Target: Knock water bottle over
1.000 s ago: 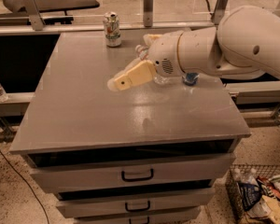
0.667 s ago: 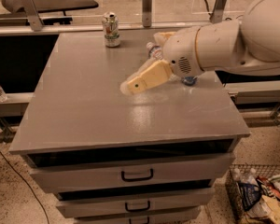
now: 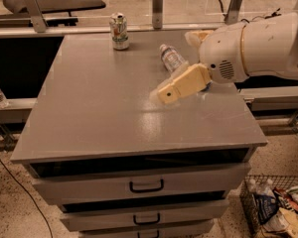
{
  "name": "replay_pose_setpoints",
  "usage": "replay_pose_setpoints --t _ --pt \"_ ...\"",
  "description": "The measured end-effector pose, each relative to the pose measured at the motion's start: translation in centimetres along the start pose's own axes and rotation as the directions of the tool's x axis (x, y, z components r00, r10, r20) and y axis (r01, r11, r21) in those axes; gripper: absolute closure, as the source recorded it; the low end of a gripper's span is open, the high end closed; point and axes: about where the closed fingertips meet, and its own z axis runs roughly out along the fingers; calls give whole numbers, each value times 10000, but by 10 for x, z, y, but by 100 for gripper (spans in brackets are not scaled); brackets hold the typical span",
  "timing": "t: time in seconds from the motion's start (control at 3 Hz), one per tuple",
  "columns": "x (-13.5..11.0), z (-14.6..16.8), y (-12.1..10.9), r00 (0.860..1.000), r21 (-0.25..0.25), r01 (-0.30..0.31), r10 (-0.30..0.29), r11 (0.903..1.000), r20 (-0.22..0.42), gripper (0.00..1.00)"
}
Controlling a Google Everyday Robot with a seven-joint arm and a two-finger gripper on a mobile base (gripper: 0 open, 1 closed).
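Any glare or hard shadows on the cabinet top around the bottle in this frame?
Camera view: a soft pale sheen on the grey cabinet top, just in front of the gripper, which is over the top's right half. Camera view: the water bottle behind the gripper shows small highlights and no hard shadow. Camera view: deep shade sits under the top's front lip.

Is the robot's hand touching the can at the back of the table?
No, the gripper hangs over the right middle of the table, far from the can standing by the back edge.
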Motion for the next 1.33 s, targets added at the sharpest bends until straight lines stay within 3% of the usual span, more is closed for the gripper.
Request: replay_pose_setpoints --t 0.33,0.67,1.0,1.33 --pt "-5 0 -1 9992 -255 394 -394 9989 12 0" --pt "4 -17 -26 9964 -391 789 -801 9961 -284 0" --pt "-4 -78 -77 9901 454 1352 -1332 9898 -435 0" --pt "-25 -149 -114 9826 1976 1857 -1801 9625 -459 0"
